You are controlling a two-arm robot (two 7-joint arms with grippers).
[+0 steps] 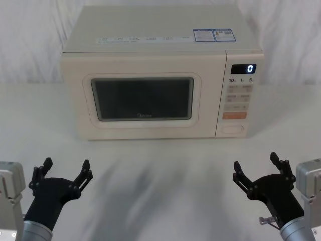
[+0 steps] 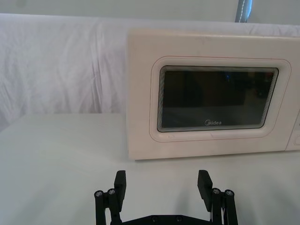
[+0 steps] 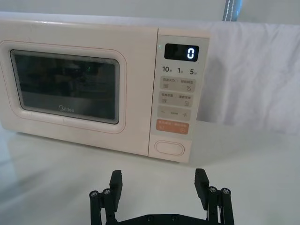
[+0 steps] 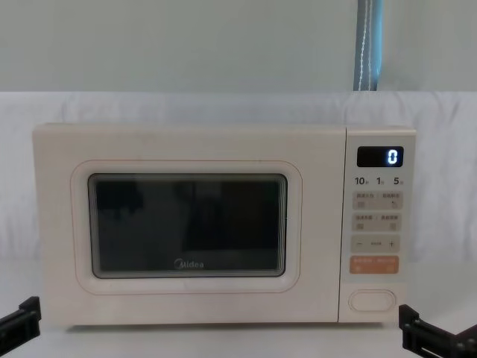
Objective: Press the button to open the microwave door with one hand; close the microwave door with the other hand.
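On the table (image 1: 160, 175), head view: microwave sits center-back, door (image 1: 143, 98) flush and closed, button (image 1: 233, 128) at the bottom of the panel, lower right, under the orange key (image 1: 234, 115). Left gripper (image 1: 66, 176) hovers low near the front left, fingers spread, nothing held; right gripper (image 1: 261, 172) hovers front right, also spread and empty, well apart from the microwave. Left wrist view: left gripper (image 2: 162, 185) faces the door (image 2: 206, 96), dark window and logo visible, fingers apart. Right wrist view: right gripper (image 3: 158, 183) lines up roughly below the button (image 3: 170, 146), clear gap between them, jaws released. Chest view: door (image 4: 186, 227) shut, button (image 4: 373, 299) lowest key on the panel, display (image 4: 379, 156) reads 0; dark finger tips show at both lower corners. Judgement: task not started; step in hand is the press. The right arm looks better placed, so go straight forward, hit the middle of the pill key with one fingertip, avoid the orange key just above, and keep the left gripper out of the door's swing until it pops. Surface is plain white, smooth-looking; white cloth drapes behind, grey wall, a bluish vertical strip above the cloth.
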